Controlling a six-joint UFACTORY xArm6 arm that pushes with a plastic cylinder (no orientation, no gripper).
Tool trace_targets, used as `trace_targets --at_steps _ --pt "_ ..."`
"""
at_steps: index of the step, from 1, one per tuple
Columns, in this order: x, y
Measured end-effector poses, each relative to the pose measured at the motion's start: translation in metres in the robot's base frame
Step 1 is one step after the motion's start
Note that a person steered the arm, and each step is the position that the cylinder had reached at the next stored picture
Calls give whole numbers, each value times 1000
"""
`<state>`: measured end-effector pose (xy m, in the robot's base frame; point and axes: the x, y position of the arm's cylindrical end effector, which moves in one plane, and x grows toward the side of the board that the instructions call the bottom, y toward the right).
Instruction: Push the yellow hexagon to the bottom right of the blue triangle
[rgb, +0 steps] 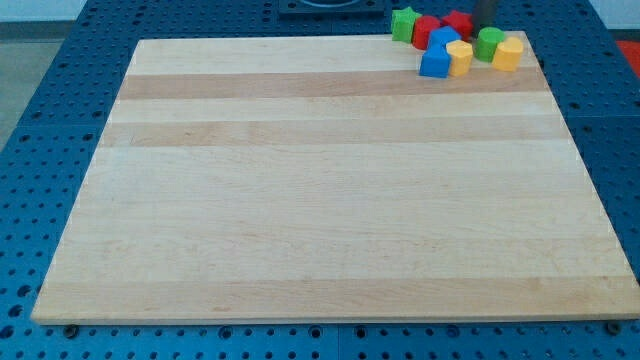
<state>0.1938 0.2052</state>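
All the blocks crowd the wooden worktop (320, 200) at the view's top right corner. The yellow heart (507, 54) sits at the cluster's right end, just beside a green block (488, 43). The blue triangle (435, 63) lies at the lower left, touching another yellow block (460, 57). Behind them are a blue block (443, 40), two red blocks (426, 31) (458, 22) and a green star (404, 23). A dark rod (484, 10) enters at the top edge; I cannot tell where my tip, the end effector, ends, hidden behind the blocks.

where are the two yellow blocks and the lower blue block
right yellow block (508, 54), camera view, its front face
left yellow block (460, 57), camera view, its front face
lower blue block (434, 64), camera view, its front face
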Motion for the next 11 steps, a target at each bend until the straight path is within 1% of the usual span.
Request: trace_targets --at_steps 1,2,3,4,5,6,7,8,9,10,11 --pt "20 -26" --pt "49 -48" --pt "64 -53" --pt "65 -40" --pt "56 7" --pt "55 28" --pt "80 13" --pt "113 -35" --pt "131 -51" --pt "160 -27" --pt "196 12"
